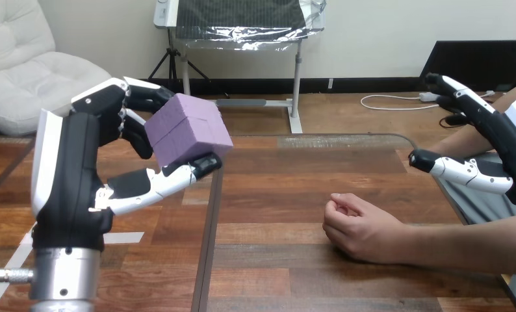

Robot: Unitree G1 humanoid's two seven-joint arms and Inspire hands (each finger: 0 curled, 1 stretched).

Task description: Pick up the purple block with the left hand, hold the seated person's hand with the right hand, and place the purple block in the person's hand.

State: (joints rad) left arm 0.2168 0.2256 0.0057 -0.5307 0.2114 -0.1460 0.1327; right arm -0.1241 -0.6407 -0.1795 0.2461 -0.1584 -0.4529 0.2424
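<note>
Your left hand (80, 175) grips the block (187, 130) between thumb and curled fingers, lifted clear of the table (275, 273) at the left; the pickup looks done. Your right hand (505, 146) hangs at the far right, fingers straight and thumb spread, grasping nothing, apart from the person's hand (359, 227); that hand rests on the table in a loose fist, nearer than yours and to its left. The holding step is the one in hand, I judge; bring the right hand down and left to that fist and close round it; the fist must open before you carry the block across.
</note>
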